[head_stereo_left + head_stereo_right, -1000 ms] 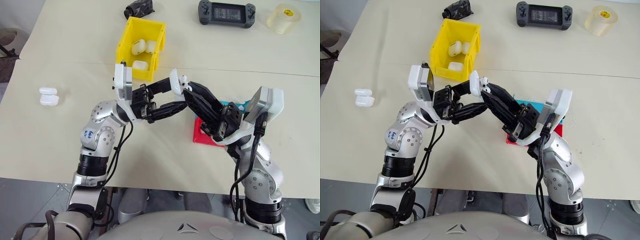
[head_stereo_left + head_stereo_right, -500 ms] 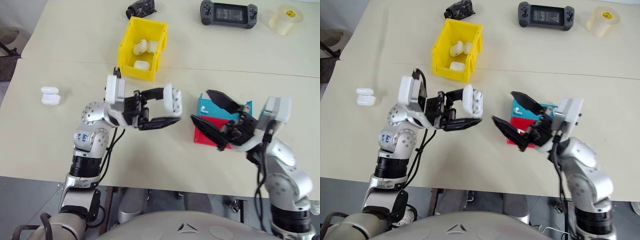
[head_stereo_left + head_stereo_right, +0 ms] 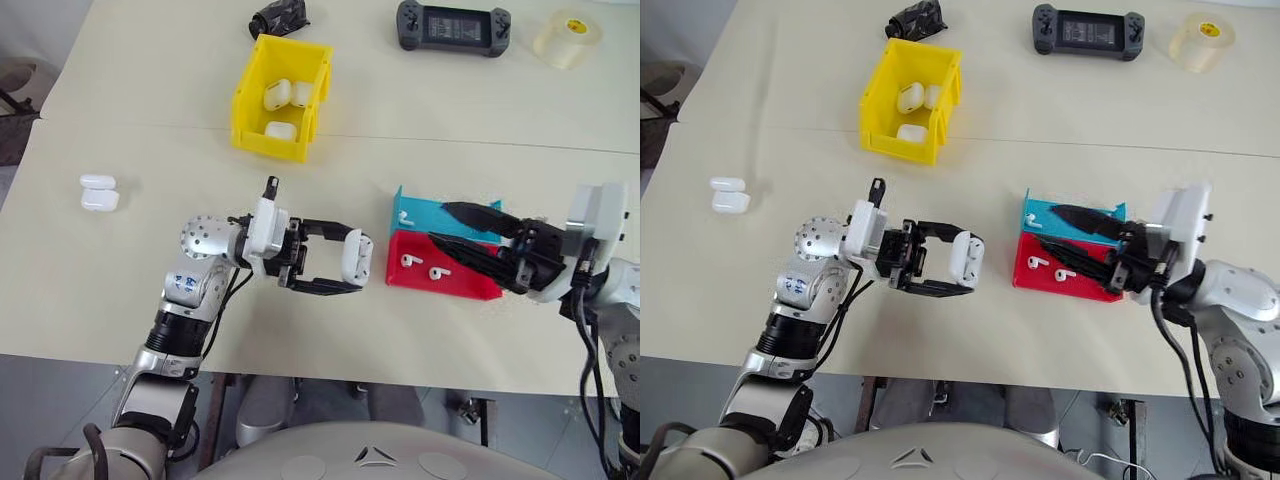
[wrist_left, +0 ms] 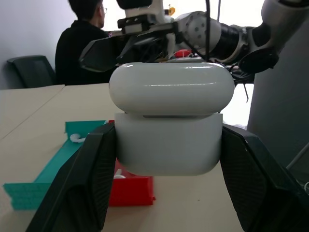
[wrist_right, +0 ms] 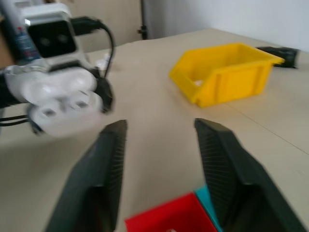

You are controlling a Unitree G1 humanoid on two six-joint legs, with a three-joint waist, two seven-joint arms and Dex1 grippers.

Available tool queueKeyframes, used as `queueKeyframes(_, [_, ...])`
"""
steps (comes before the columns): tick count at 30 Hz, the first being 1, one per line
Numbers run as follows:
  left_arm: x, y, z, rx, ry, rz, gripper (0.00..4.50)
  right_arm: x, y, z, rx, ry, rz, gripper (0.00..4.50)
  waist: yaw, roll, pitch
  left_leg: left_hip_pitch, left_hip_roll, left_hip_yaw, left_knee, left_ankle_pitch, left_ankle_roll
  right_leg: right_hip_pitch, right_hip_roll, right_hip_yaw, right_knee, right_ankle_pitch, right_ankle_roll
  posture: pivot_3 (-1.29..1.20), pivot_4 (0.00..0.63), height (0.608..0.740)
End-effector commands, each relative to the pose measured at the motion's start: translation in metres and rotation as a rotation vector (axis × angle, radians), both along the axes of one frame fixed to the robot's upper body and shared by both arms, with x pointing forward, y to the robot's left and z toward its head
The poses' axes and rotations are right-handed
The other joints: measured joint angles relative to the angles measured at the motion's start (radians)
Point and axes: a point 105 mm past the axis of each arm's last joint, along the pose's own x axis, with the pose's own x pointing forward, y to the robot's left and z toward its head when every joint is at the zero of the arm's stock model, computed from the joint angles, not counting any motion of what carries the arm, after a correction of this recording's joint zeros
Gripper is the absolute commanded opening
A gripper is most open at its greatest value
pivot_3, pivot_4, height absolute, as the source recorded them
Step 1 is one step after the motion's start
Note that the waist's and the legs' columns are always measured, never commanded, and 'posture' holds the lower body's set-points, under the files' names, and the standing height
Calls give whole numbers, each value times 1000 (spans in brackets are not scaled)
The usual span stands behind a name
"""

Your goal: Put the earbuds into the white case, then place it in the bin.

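Left eye view from my remote station: on the beige table (image 3: 120, 290), the yellow bin (image 3: 246, 108) at the far side holds three white cases, two at the back and one (image 3: 281, 131) toward its lowered front lip. Nearer the right arm, a red tray (image 3: 455, 284) carries two earbuds (image 3: 408, 261) lying loose, with a blue tray (image 3: 412, 213) touching its far edge. My left gripper (image 3: 350, 262) is clenched on the white case (image 3: 357, 256), held above the table just beside the red tray, its lid up in the left wrist view. My right gripper (image 3: 450, 227) reaches over both trays, jaws parted and grasping nothing. Two spare cases (image 3: 98, 192) sit side by side, far left
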Motion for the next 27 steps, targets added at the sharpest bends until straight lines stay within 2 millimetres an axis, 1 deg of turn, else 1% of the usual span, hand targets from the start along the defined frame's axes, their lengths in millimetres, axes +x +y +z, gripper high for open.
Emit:
queueKeyframes(1, [9,-10,3,114,-44,82,2799,-6,27,9,-44,-6,94,780,0,0,0,0,0,0,0,0,0,0,0,0,0,0,0,0,150,740])
queueKeyframes(3, [13,-13,2,150,-50,112,2799,-6,34,10,-57,0,112,101,0,0,0,0,0,-1,0,0,0,0,0,0,0,0,0,0,150,740])
queueKeyframes(4, [14,-14,1,185,-53,128,2799,-5,42,10,-67,0,131,18,0,0,0,0,0,-1,0,0,0,0,0,-1,0,0,0,0,150,740])
queueKeyframes(7, [13,-15,-4,272,-49,146,2799,1,62,13,-59,9,150,18,-2,0,0,-1,0,-1,0,0,0,0,0,-1,1,0,0,0,150,740])
queueKeyframes(8, [13,-15,-5,286,-46,148,2799,2,64,14,-56,20,147,18,-2,0,0,-1,0,-1,0,0,0,-1,0,-1,1,0,0,0,150,740])
queueKeyframes(10, [10,-16,-4,289,-53,138,2799,-1,69,10,-74,42,181,18,1,0,0,-1,0,-1,0,0,0,-1,0,-1,1,0,0,0,150,740])
queueKeyframes(14, [10,-18,1,262,-58,157,2799,0,74,-3,-128,70,187,18,2,0,0,-2,-1,-2,0,0,0,-1,-2,-1,1,0,0,0,150,740])
queueKeyframes(18, [11,-15,6,225,-69,170,2799,3,62,-10,-123,98,162,18,1,0,0,-2,-1,-2,0,0,1,-1,-1,-2,1,0,0,0,150,740])
queueKeyframes(22, [13,-4,17,149,-58,203,2799,6,29,-21,-138,107,89,18,3,-1,0,-2,-1,-2,0,0,1,-1,-1,-2,2,0,0,0,150,740])
queueKeyframes(27, [10,4,24,69,-34,207,2799,7,5,-23,-57,104,37,18,0,-1,0,-2,-1,-1,0,0,1,0,-1,-2,2,0,0,0,150,740])
